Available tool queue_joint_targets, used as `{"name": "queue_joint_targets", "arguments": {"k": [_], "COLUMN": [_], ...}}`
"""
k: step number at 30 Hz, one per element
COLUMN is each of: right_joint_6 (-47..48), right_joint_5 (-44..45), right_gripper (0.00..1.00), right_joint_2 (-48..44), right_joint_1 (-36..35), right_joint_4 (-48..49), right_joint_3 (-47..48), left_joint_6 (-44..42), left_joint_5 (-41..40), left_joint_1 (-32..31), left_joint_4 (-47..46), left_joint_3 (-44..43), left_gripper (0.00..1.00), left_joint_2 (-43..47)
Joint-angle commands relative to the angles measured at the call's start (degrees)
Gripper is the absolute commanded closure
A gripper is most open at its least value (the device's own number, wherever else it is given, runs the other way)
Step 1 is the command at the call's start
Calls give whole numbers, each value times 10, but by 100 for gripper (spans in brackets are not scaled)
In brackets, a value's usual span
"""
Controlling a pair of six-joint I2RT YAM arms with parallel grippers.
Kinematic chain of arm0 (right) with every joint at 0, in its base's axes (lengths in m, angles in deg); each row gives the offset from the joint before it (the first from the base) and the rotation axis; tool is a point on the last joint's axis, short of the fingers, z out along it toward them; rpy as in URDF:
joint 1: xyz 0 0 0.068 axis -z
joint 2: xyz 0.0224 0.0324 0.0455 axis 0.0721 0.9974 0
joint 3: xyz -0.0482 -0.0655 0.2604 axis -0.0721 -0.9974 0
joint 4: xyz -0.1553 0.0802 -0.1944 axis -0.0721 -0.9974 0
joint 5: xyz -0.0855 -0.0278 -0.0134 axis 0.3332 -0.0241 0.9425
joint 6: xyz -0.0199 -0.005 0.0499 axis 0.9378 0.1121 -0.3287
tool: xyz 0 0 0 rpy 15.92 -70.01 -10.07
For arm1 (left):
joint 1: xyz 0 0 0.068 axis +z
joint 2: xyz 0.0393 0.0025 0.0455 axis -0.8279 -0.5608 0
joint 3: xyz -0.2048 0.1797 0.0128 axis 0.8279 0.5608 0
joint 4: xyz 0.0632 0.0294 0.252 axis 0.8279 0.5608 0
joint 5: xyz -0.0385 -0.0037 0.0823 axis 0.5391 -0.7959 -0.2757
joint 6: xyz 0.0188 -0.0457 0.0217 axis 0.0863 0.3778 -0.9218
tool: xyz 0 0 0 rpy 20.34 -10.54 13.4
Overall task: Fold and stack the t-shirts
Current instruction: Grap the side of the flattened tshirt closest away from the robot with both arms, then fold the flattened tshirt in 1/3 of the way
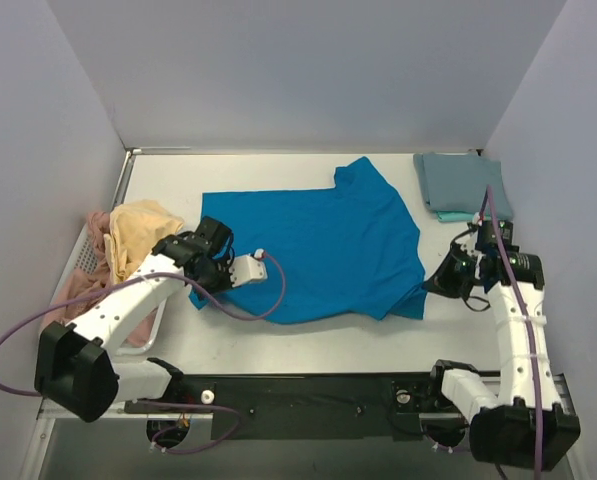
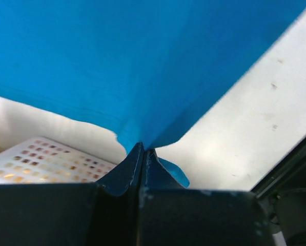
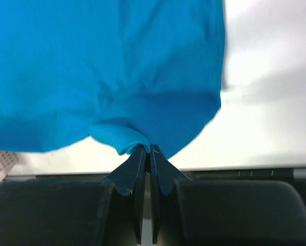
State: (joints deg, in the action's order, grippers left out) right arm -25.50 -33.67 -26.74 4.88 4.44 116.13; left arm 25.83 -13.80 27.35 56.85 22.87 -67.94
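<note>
A bright blue t-shirt (image 1: 313, 245) lies spread across the middle of the table, one sleeve pointing to the back. My left gripper (image 1: 210, 277) is shut on its near left edge; the cloth (image 2: 137, 66) rises from the closed jaws in the left wrist view. My right gripper (image 1: 440, 280) is shut on its near right corner, where a fold of blue cloth (image 3: 122, 87) is pinched at the tips. A folded dull teal shirt (image 1: 463, 185) lies at the back right. Crumpled pale yellow-orange (image 1: 138, 228) and dusty pink (image 1: 78, 290) shirts sit at the left.
A white perforated tray (image 1: 86, 250) at the left edge holds the crumpled shirts; it also shows in the left wrist view (image 2: 35, 161). A purple cable (image 1: 268, 300) loops over the blue shirt's near edge. Grey walls close in the table on three sides.
</note>
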Motion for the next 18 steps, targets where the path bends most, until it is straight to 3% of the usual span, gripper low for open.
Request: {"name": "queue_joint_targets", "arguments": {"k": [1,7,18], "right_joint_6": [50,136,272], "right_joint_5": [22,21,-38], "right_gripper": [100,100,100], "right_joint_2": [85,198,398], "right_joint_1": [-10,-57,-82], "right_joint_4": [112,240,231], "right_joint_3": [60,87,255], "left_joint_6": [-4,-12,4], "left_joint_5": [-7,-16,-21], "left_joint_1": [45,87,116], "left_joint_4": [-21,-73,-112], "left_joint_3": [-78,-103,-164], "left_gripper": [100,100,100], "left_joint_2": [-63,-139,-238]}}
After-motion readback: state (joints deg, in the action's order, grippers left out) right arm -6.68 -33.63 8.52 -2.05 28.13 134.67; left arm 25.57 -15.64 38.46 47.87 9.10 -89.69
